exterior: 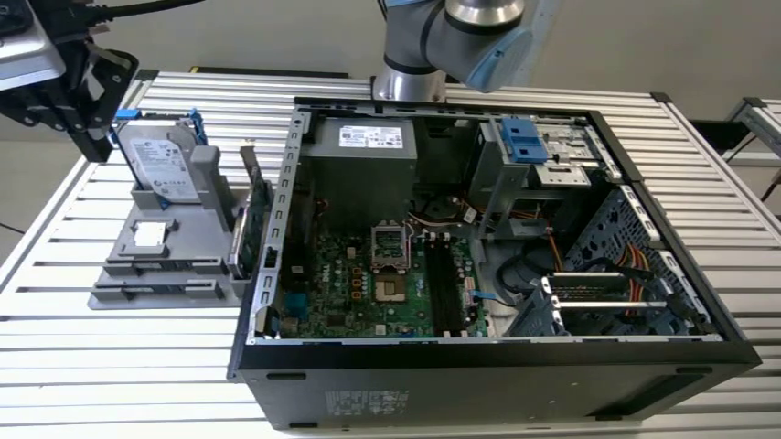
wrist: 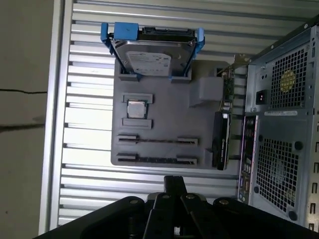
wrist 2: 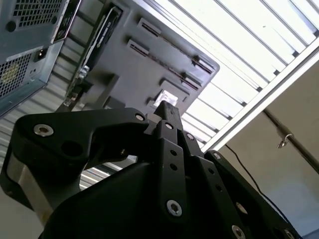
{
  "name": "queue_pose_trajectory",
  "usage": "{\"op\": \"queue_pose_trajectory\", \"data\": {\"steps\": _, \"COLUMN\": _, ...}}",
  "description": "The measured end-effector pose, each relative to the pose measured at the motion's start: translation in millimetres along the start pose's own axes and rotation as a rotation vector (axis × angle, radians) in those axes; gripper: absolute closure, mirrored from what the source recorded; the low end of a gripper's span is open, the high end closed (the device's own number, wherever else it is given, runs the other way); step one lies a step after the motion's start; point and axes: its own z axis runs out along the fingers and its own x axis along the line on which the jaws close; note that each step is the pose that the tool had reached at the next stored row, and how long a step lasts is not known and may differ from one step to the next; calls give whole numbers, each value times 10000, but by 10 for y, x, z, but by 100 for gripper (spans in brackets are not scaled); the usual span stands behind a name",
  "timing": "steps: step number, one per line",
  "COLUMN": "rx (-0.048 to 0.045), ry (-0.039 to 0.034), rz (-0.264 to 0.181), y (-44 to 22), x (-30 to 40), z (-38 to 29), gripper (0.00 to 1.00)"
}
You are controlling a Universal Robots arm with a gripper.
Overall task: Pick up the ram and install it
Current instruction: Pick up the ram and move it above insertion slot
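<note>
First, in the exterior view, the black gripper (exterior: 93,146) hung in the air near the grey holder (exterior: 183,274), touching nothing. A silver hard drive (exterior: 159,160) in a blue frame stood upright in the holder's rear cradle. A small square processor chip (exterior: 149,235) lay in a pocket just in front of it. A green expansion card (exterior: 251,233) stood on edge along the side of the holder nearest the open computer case (exterior: 488,366). The case sat on the slatted tabletop (exterior: 123,384) right beside the holder. It held a green motherboard (exterior: 354,283) with long black slots (exterior: 437,279).

Next, in the second wrist view, the gripper (wrist 2: 167,105) had its jaws pressed together with nothing between them. The holder (wrist 2: 134,74) lay well beyond the tips.

Lastly, in the first wrist view, the ram (wrist: 157,160) showed edge-on as a thin, dark, toothed strip. It ran the length of the long slot at the holder's edge opposite the hard drive, held between two end brackets. Its colour and chips could not be made out from that angle. A second, matching slot lay just beside it toward the processor chip, and I could not tell whether that one held a stick. The gripper (wrist: 174,180) was empty, its jaws together. The ram's slot was the part of the holder nearest them, with bare tabletop between.
</note>
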Motion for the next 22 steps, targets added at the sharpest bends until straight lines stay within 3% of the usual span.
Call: {"op": "queue_pose_trajectory", "data": {"steps": 22, "rx": -32, "ry": 84, "rz": -1715, "y": 0, "x": 0, "z": 0, "gripper": 100}}
